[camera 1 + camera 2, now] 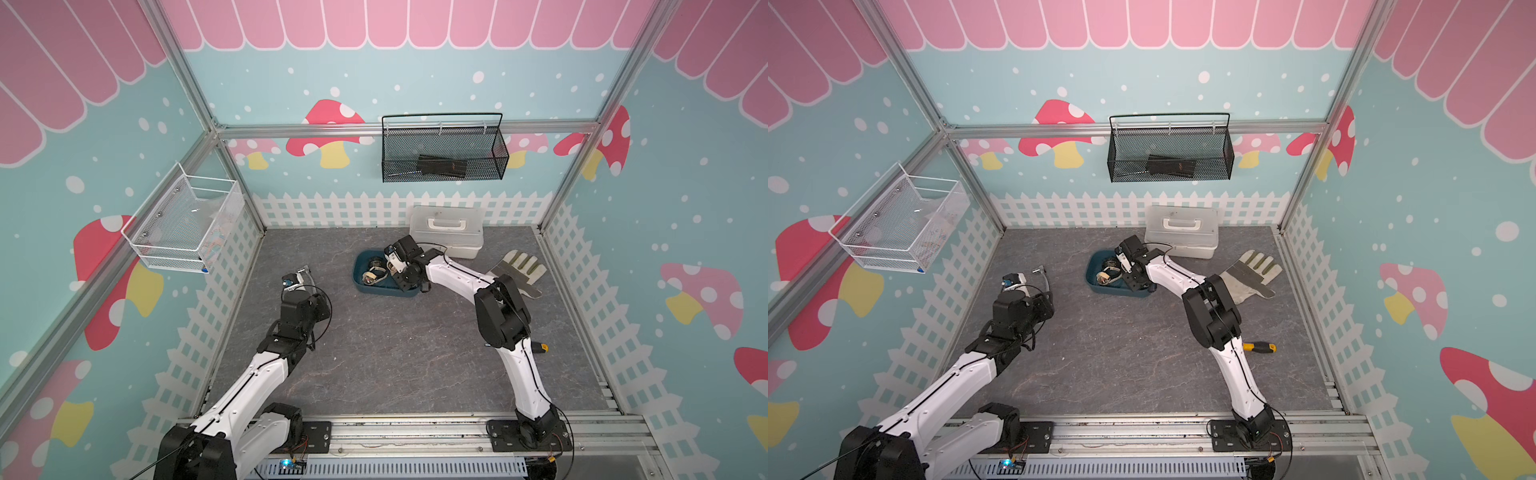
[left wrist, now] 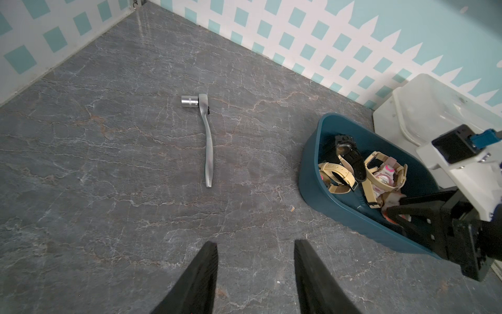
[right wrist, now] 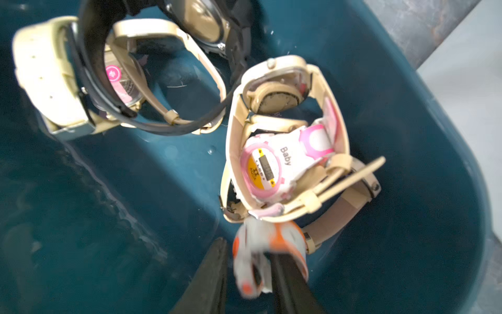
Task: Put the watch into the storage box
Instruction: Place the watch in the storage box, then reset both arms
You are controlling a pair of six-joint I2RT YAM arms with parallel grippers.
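A booth papered with mushrooms and a white picket fence encloses a grey marbled table (image 1: 374,353). A black mesh basket (image 1: 442,153) holding something dark hangs on the back wall, and a white mesh basket (image 1: 187,224) hangs on the side wall. A closed white case (image 1: 446,226) stands on the table just behind the storage box (image 1: 356,270). The box is an open teal tub holding a loose tangle of watches: a black watch (image 2: 346,144), a beige-strapped one (image 2: 335,174), and a pink child's watch (image 3: 271,163) ringed by another beige strap. The right gripper (image 3: 247,250) reaches down inside the tub with its jaws partly parted. The white-and-orange watch (image 3: 285,236) sits between them, low over the tub floor and touching the pile. It is blurred, so whether the pads grip it cannot be told. The watch looks light, with a floppy strap and a small hard case. It probably handles best pinched across the strap beside the case, since smooth plastic may slip and the loose ends may snag neighbouring straps. The left gripper (image 2: 255,242) hovers over bare table with jaws well apart and empty, near a ratchet wrench (image 2: 207,141).
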